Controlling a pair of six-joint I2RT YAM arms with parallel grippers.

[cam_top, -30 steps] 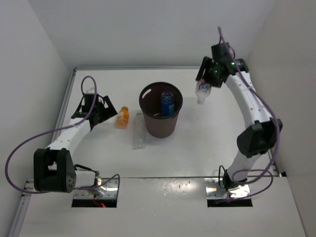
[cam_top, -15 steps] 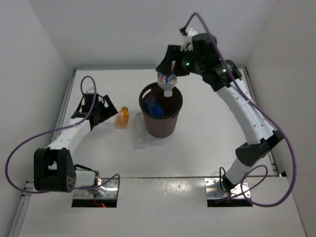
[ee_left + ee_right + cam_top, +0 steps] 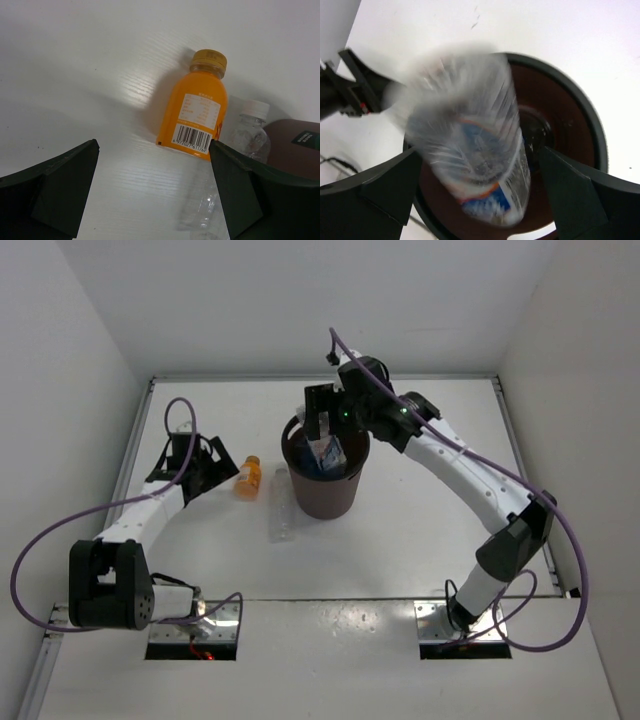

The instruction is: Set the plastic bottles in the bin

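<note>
My right gripper (image 3: 325,418) hangs open just above the dark brown bin (image 3: 325,502). A clear bottle with a white and blue label (image 3: 475,150) is blurred between the spread fingers of the right gripper (image 3: 480,185), touching neither, over the bin's mouth (image 3: 585,125). From above, that labelled bottle (image 3: 325,453) shows inside the rim. An orange bottle (image 3: 248,478) lies left of the bin, with a slim clear bottle (image 3: 281,508) beside it. My left gripper (image 3: 215,468) stands open just short of the orange bottle (image 3: 197,117). In the left wrist view the clear bottle (image 3: 247,135) lies against the bin (image 3: 292,145).
White walls close in the table on the left, back and right. The left arm's fingers (image 3: 350,85) show at the left edge of the right wrist view. Both arm bases sit at the near edge.
The right arm swung from the back right to over the bin with the labelled bottle, then opened and let it drop. The left arm has not moved.
</note>
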